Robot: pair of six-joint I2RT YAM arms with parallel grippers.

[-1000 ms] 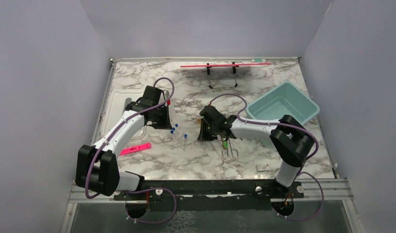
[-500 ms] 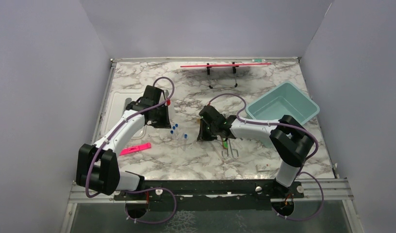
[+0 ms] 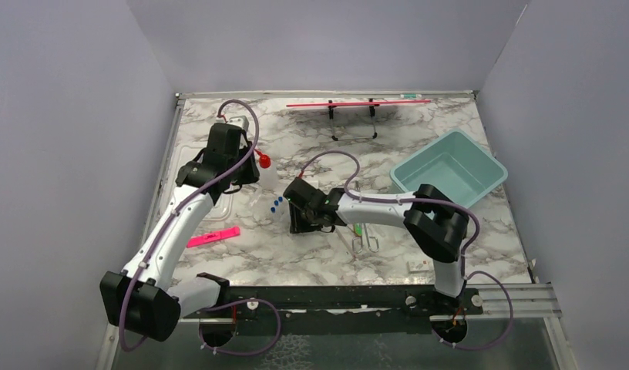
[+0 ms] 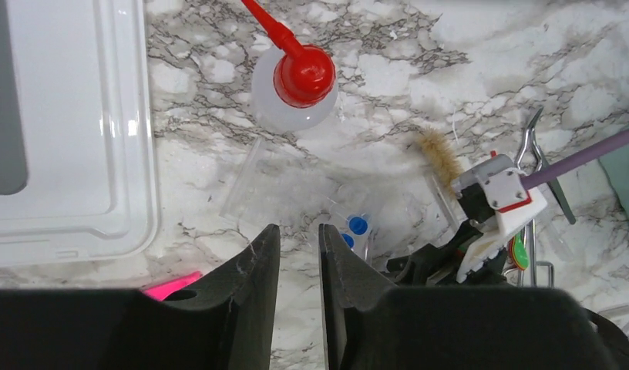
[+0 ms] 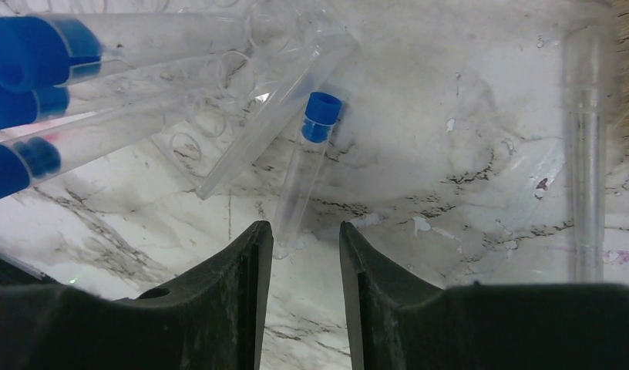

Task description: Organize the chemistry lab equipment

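Note:
The small clear squeeze bottle (image 3: 263, 163) with a red nozzle stands upright, seen from above in the left wrist view (image 4: 294, 89). My left gripper (image 3: 236, 176) (image 4: 298, 239) hangs above the table near it, jaws a narrow gap apart and empty. Blue-capped tubes (image 3: 277, 204) (image 5: 34, 54) lie in a clear holder. One loose blue-capped tube (image 5: 307, 166) lies with its end at my right gripper (image 3: 302, 223) (image 5: 305, 235), which is open and low over the table. The tan brush (image 4: 438, 154), green-handled tool (image 3: 358, 228), forceps (image 3: 365, 241) and a clear thin rod (image 5: 586, 154) lie to the right.
A teal bin (image 3: 481, 166) stands at the right. A flat pink strip (image 3: 213, 236) lies at the left front. A white tray (image 4: 72, 154) sits at the far left. The long red rod on its black stand (image 3: 358, 102) is at the back.
My left gripper has risen and drawn back from the blue-capped tubes; the squeeze bottle stays standing. My right gripper has moved left to the blue-capped tubes.

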